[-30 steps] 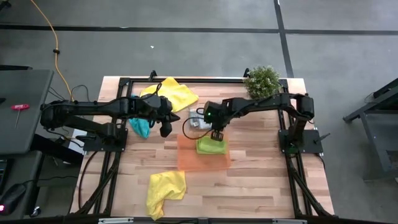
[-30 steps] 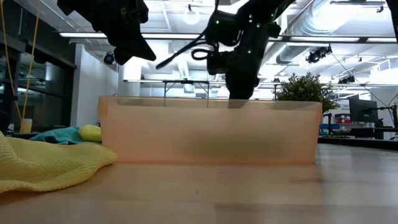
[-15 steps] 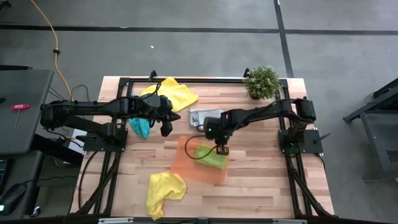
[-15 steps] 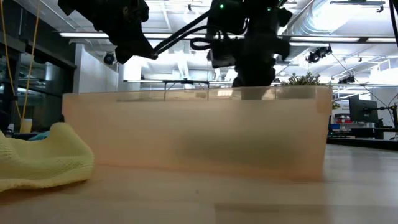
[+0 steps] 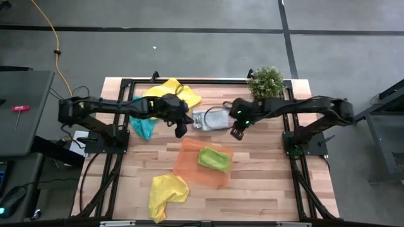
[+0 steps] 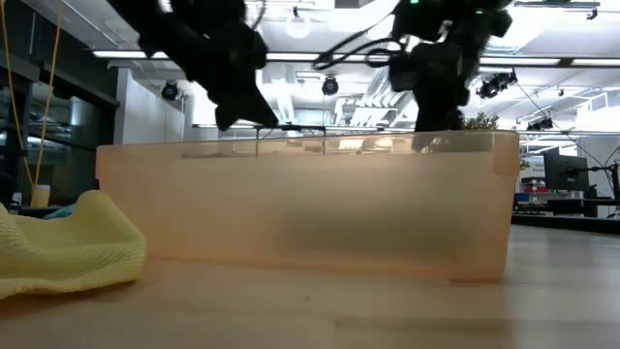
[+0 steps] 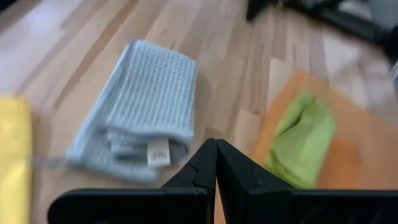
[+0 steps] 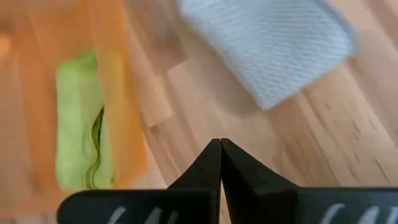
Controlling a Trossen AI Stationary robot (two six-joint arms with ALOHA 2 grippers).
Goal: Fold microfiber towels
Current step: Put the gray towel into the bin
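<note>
1. Left gripper point(image 5: 180, 131) — fingers together, empty; folded grey towel point(image 5: 211, 118) just beside it.
2. Right gripper point(image 5: 236, 133) — fingers together, empty; green towel point(image 5: 214, 159) in orange tray point(image 5: 189, 165) nearby.

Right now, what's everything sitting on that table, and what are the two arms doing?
Yellow towels: two; one crumpled at the table's far edge, one crumpled at the near left.
Teal-blue towel: one, bunched at the left, under the left arm.
Light grey towel: one, folded, centre of the table.
Lime green towel: one, folded, lying in the tray.
Tray: one, translucent orange, centre near side.
Potted plant: one, green, far right corner.
Left gripper: shut, empty, beside the grey towel.
Right gripper: shut, empty, right of the grey towel.
</note>
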